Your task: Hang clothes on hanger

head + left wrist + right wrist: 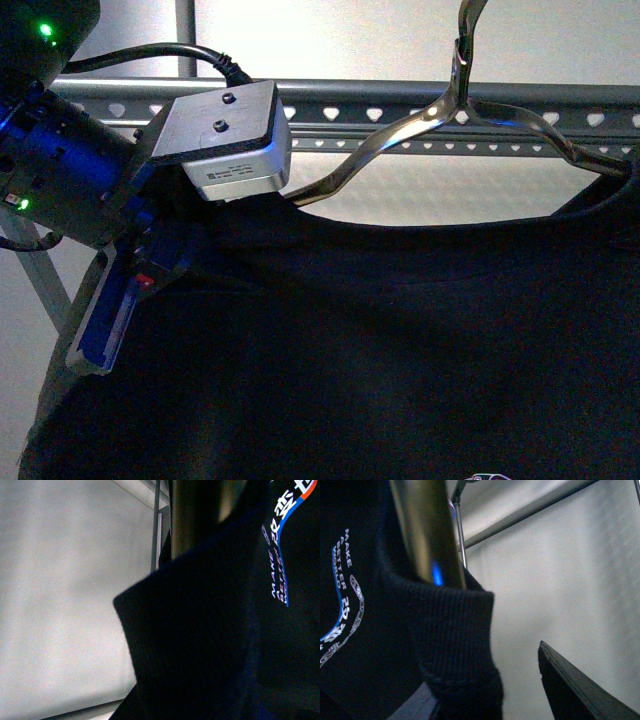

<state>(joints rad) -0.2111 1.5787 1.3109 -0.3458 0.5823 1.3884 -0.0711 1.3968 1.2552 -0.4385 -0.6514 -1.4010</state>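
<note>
The black T-shirt [380, 340] hangs on a shiny metal coat hanger [400, 135], whose neck runs up in front of the grey rack rail [400, 100] with heart-shaped holes. My left gripper [95, 350] is at the shirt's left shoulder, shut on the black cloth. In the left wrist view, dark cloth [200, 630] hides the jaws and the white, blue and orange print [280, 540] shows. My right gripper [515, 695] is open at the ribbed neck edge [450, 625], beside the coat hanger's arm [425, 535]. One dark finger [575, 690] stands apart from the cloth. The right gripper does not show in the front view.
A diagonal rack leg [40, 280] runs behind my left arm. Thin rack bars show in the right wrist view [520, 515] and in the left wrist view [156, 525]. A plain light wall lies behind the rack.
</note>
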